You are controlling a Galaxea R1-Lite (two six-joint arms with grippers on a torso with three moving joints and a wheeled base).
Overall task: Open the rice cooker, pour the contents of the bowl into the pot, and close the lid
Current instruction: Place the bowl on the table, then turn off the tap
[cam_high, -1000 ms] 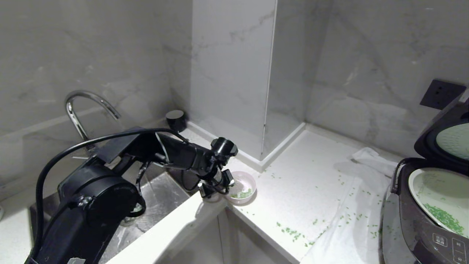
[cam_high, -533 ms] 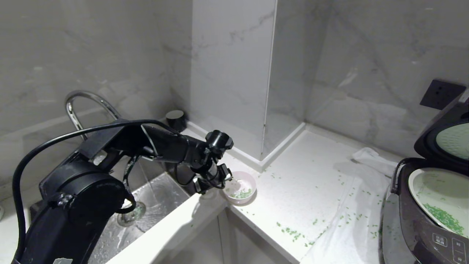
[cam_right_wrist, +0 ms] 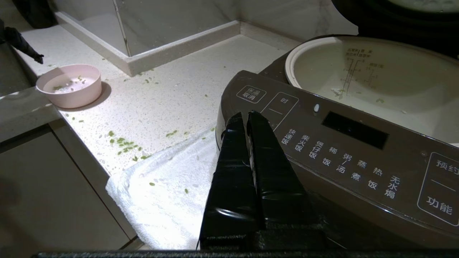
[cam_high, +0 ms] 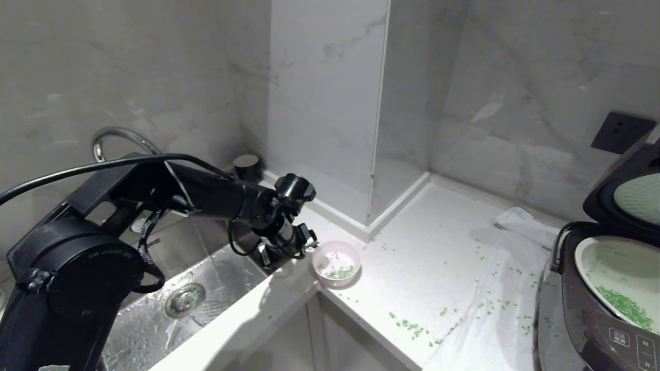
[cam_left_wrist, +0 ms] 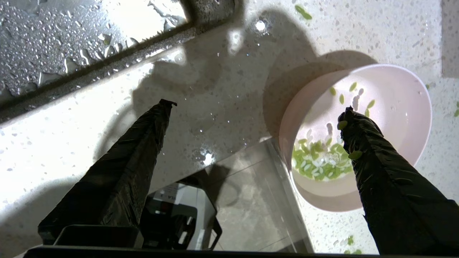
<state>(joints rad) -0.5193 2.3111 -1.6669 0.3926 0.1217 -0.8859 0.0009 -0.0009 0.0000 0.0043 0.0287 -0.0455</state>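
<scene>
Bowl [cam_high: 336, 262] sits on the counter corner by the sink, some green bits left inside. Your left gripper [cam_high: 289, 248] hangs spread beside it, holding nothing. Cooker [cam_high: 593, 309] gapes; your right gripper [cam_right_wrist: 247, 120] rests pinched shut before it.

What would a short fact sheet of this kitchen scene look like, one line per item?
left gripper: open, beside the bowl, holding nothing
right gripper: shut, parked before the cooker's panel
bowl: upright on the counter corner, some green bits inside
rice cooker: lid up
pot: green bits inside
counter: scattered green bits
</scene>
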